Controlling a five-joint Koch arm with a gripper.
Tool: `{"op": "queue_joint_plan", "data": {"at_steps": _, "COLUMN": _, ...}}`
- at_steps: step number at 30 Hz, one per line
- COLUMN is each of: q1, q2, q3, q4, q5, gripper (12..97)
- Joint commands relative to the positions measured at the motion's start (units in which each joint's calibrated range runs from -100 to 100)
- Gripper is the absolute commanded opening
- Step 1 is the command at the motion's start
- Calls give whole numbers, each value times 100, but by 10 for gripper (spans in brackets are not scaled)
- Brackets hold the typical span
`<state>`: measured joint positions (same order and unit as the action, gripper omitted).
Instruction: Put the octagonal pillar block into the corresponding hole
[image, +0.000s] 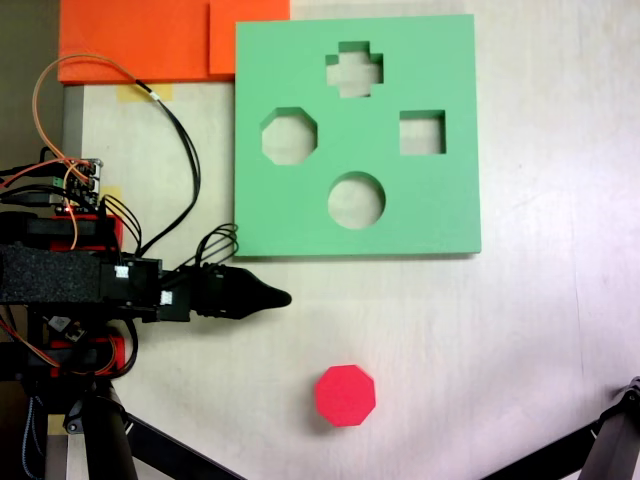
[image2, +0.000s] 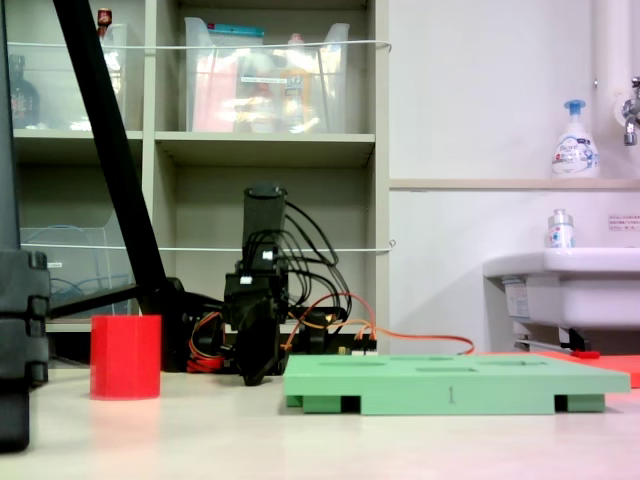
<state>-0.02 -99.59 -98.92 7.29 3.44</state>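
block (image: 345, 395) on table below board (image: 290, 215), claw (image: 278, 297) between them at left, apart from both

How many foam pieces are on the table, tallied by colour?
Red: 1, the octagonal pillar block, standing apart from the board.
Green: 1, the board with four cut-outs, including the eight-sided hole.
Orange: 2, overlapping sheets at the top left of the top-down fixed view.
Total: 4
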Motion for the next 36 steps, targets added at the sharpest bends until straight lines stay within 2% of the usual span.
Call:
{"op": "queue_joint_plan", "data": {"at_steps": 1, "q1": 0, "q2": -41, "q3": -108, "q4": -561, "q5": -29, "gripper": 498}}
{"op": "queue_joint_plan", "data": {"at_steps": 25, "q1": -147, "q2": -41, "q3": -108, "q4": -570, "q5": 190, "gripper": 483}}
{"op": "queue_joint_plan", "data": {"at_steps": 26, "q1": -200, "q2": -41, "q3": -108, "q4": -570, "q5": 308, "gripper": 453}}
{"op": "queue_joint_plan", "data": {"at_steps": 27, "q1": -269, "q2": -41, "q3": -108, "q4": -503, "q5": 767, "gripper": 457}}
{"op": "queue_joint_plan", "data": {"at_steps": 29, "q1": -288, "q2": -41, "q3": -108, "q4": -291, "q5": 2081, "gripper": 461}}
{"op": "queue_joint_plan", "data": {"at_steps": 33, "q1": -493, "q2": -41, "q3": -108, "q4": -686, "q5": 2740, "gripper": 445}}
{"op": "queue_joint_plan", "data": {"at_steps": 36, "q1": -557, "q2": -41, "q3": 979, "q4": -2294, "q5": 3385, "gripper": 429}}
